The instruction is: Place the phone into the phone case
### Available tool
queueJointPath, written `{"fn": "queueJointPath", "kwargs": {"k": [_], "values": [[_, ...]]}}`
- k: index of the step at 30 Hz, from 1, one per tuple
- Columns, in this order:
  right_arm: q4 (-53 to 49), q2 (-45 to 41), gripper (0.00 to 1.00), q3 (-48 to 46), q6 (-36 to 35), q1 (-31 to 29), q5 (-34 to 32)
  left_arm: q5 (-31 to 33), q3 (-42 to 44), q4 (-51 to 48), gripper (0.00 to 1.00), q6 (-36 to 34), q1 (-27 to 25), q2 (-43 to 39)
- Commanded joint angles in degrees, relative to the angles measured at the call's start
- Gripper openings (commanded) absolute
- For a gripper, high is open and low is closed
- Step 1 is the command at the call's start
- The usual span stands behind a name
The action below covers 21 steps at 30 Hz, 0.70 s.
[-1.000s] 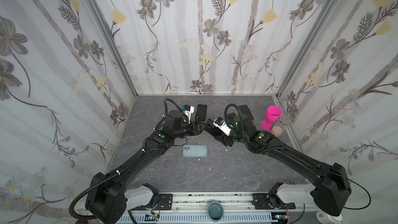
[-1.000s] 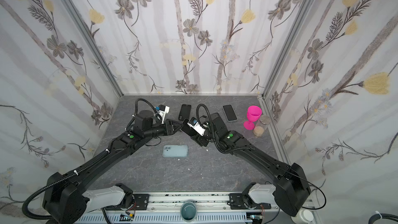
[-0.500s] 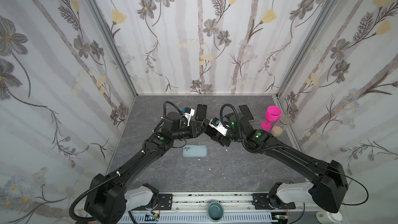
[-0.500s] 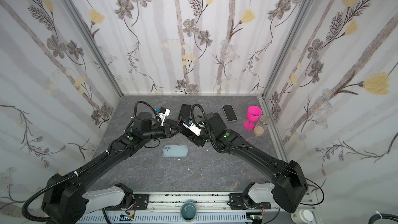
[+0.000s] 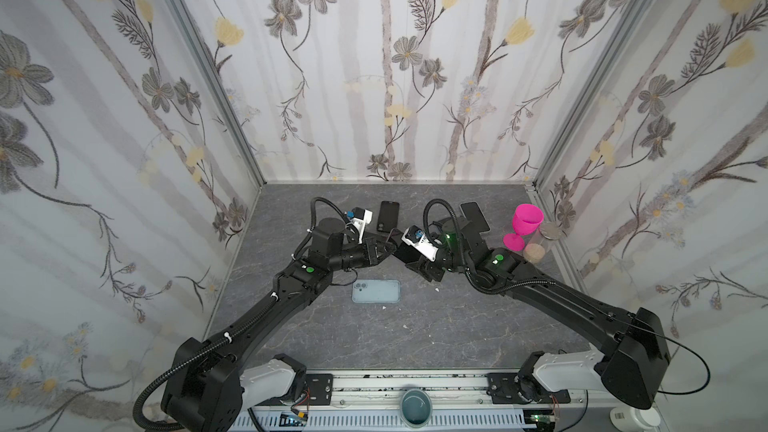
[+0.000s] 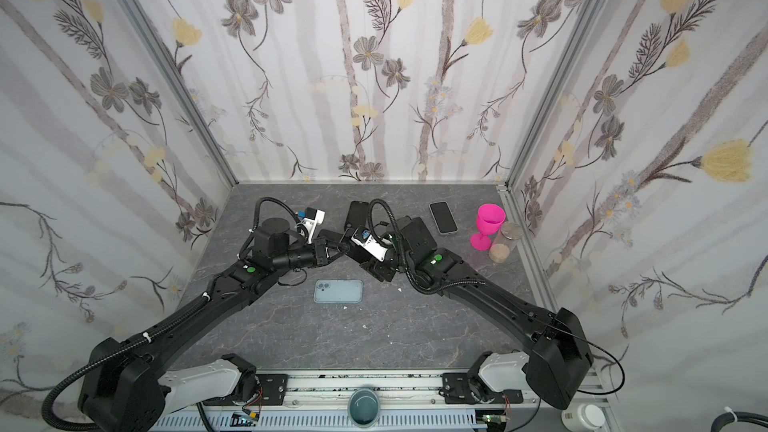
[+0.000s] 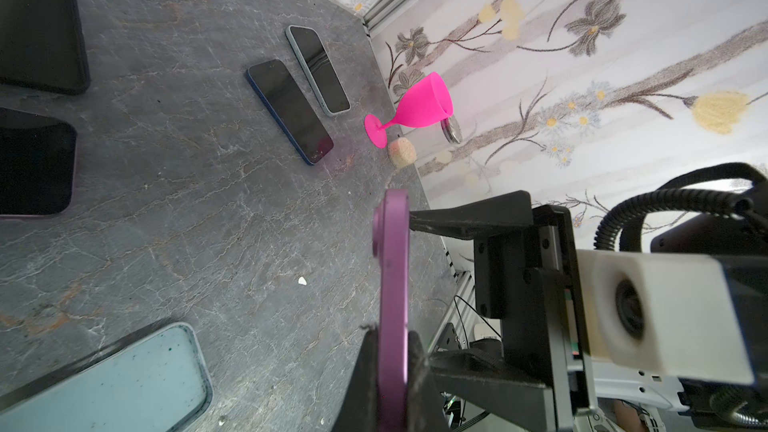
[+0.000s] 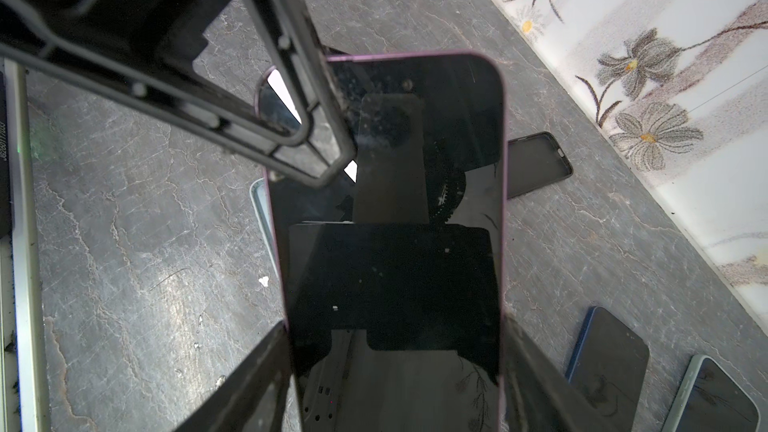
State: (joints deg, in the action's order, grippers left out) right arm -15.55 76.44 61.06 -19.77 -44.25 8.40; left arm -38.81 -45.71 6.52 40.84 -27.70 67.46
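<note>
Four phones are showing. One purple phone (image 8: pixel 395 201) is hanging in the air over the middle of the tabletop (image 5: pixel 415 334), between two tools. The left tool (image 7: pixel 392 347) is pinching one end of it, with its fingers pressed tight on the front and back. The right tool (image 8: pixel 395 324) is sitting with a finger at each long side of the phone. Whether it is squeezing or loose cannot be told. Two others, a blue phone (image 7: pixel 291 112) and a pale-rimmed phone (image 7: pixel 318 68), are lying side by side near the back edge, toward the right corner.

Two cases are lying flat. The pale blue case (image 5: pixel 376 290) is resting open side up near the middle, just in front of the tools, with a tiny white crumb (image 5: pixel 383 307) beside it. The black case (image 5: pixel 387 216) is lying by the back edge, behind the tools.

One pink cup (image 5: pixel 525 222) and one jar (image 6: pixel 505 243) are standing together at the back right corner, well apart from the pale blue case.
</note>
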Motion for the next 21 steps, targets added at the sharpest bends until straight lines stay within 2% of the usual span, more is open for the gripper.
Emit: {"fn": "queueJointPath", "kwargs": {"k": [1, 9, 16, 21], "values": [[3.1, -0.2, 0.84, 1.2, 1.1, -0.1, -2.4, 3.5, 0.8, 6.1, 0.0, 2.6, 0.2, -1.6], [8.0, -2.6, 0.99, 4.1, 5.0, -0.1, -1.0, 6.6, 3.8, 13.9, 0.0, 5.6, 2.5, -5.5], [16.2, -5.7, 1.0, 5.5, 12.7, 0.5, -2.8, 7.4, 6.9, 23.6, 0.0, 10.9, 5.1, -7.5], [19.1, -6.6, 1.0, 7.4, 23.5, 3.2, -2.1, 12.1, 9.2, 28.9, 0.0, 12.3, 6.5, -9.7]]}}
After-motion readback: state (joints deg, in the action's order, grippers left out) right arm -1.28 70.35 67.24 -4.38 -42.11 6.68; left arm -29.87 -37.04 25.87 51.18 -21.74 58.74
